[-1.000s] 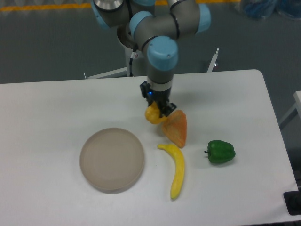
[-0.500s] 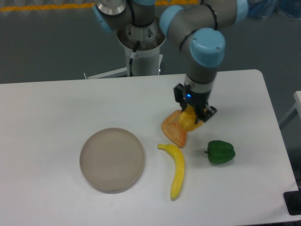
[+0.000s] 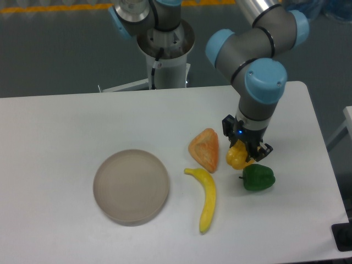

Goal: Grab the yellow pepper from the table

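Note:
The yellow pepper [image 3: 237,157] is small, yellow-orange and lobed, and my gripper [image 3: 245,152] is shut on it. It hangs well above the white table [image 3: 66,126], between the orange wedge and the green pepper. The black fingers cover the pepper's top and right side. The arm reaches down from the upper right.
An orange triangular wedge [image 3: 205,149] lies left of the gripper. A green pepper [image 3: 258,177] sits directly below-right of it, very close. A long curved yellow banana-like item [image 3: 205,197] lies in front. A round grey plate [image 3: 131,186] rests at the left.
The gripper has carried the yellow pepper rightward and toward the front, from left of the orange wedge, across it, to a spot beside the green pepper.

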